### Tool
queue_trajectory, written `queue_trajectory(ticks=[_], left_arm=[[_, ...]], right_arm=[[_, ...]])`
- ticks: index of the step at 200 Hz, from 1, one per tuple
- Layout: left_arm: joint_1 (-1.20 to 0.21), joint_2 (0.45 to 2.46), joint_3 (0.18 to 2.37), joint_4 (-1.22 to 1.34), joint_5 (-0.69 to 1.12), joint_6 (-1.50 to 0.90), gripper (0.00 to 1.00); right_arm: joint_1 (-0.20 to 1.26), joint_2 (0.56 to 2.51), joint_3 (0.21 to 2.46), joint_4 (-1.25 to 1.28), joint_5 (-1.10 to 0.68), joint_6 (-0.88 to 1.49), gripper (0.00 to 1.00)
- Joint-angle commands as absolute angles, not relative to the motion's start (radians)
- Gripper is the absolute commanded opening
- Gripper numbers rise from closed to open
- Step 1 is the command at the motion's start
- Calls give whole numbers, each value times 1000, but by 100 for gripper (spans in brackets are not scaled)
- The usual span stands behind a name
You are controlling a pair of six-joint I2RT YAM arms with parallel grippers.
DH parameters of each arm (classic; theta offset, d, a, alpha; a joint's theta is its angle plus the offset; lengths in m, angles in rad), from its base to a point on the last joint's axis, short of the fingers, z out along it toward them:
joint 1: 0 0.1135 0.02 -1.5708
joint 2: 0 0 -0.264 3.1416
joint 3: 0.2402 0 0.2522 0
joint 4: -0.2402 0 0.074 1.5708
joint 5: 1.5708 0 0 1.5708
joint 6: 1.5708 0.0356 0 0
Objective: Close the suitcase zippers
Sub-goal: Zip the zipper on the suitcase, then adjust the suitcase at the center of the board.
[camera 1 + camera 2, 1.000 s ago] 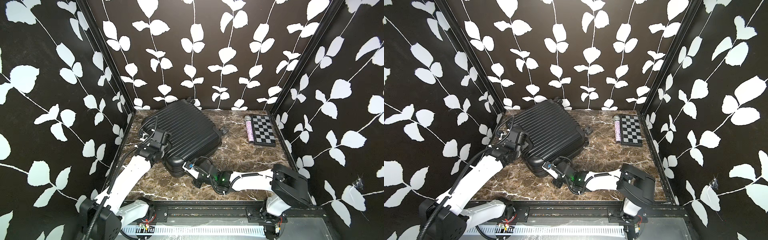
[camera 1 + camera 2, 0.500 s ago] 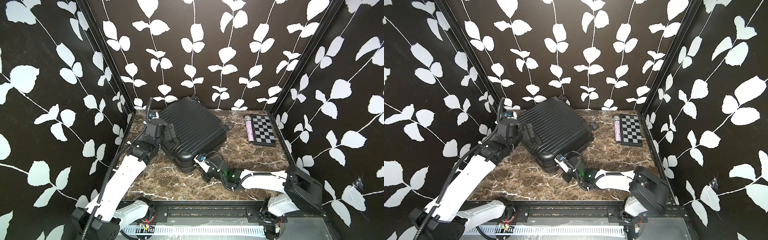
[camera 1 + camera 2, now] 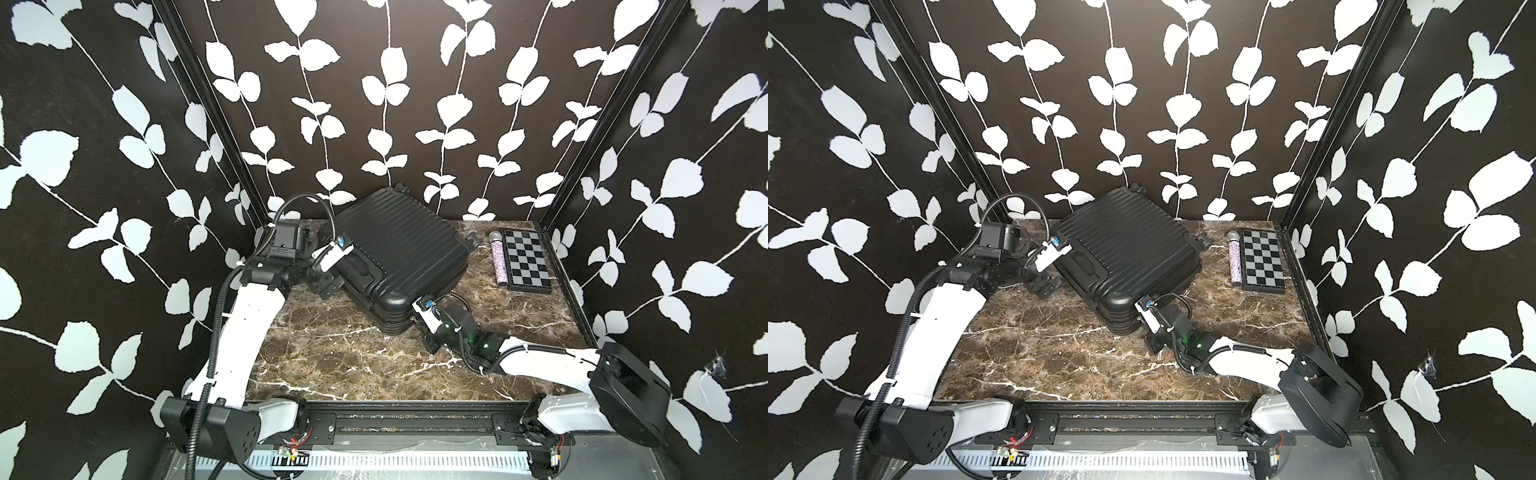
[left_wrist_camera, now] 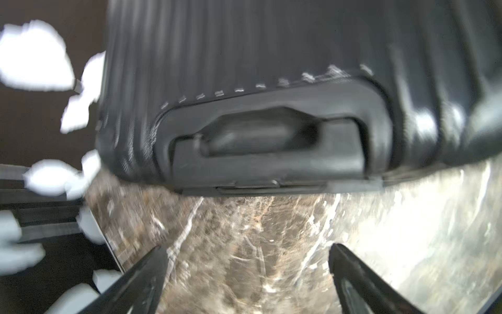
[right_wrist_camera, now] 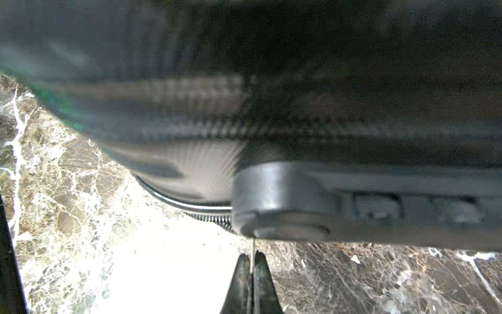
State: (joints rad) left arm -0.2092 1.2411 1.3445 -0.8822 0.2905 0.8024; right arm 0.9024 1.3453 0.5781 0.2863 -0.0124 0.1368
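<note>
No readable text, label, brand, number or sign anywhere: none legible on the suitcase (image 3: 399, 249), none on the checkered box (image 3: 525, 262) or the glittery tube (image 3: 498, 262) beside it, and both wrist views are too blurred for any lettering.

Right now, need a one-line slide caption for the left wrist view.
Open left gripper faces the recessed handle of the black suitcase on the marble table, not touching it.

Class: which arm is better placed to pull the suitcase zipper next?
Probably right: the right gripper is shut beside the zipper track at a corner of the suitcase. The left gripper stands open, facing only the handle.
</note>
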Motion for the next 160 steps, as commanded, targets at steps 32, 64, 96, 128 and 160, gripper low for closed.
queue_trajectory(ticks=[32,64,96,128,160], left_arm=[[-213,1302,1328,-862,463,1217,90],[-213,1385,1373,-868,469,1290,84],[-223,1464,1410,-877,443,1341,75],[-261,1523,1426,-872,338,1377,75],[-295,1586,1471,-962,258,1405,70]], right_arm=[[898,1314,595,339,-18,159,0],[899,1311,594,334,-19,159,0],[899,1308,593,339,-18,153,0],[899,1318,597,340,-18,155,0],[898,1321,600,323,0,154,0]])
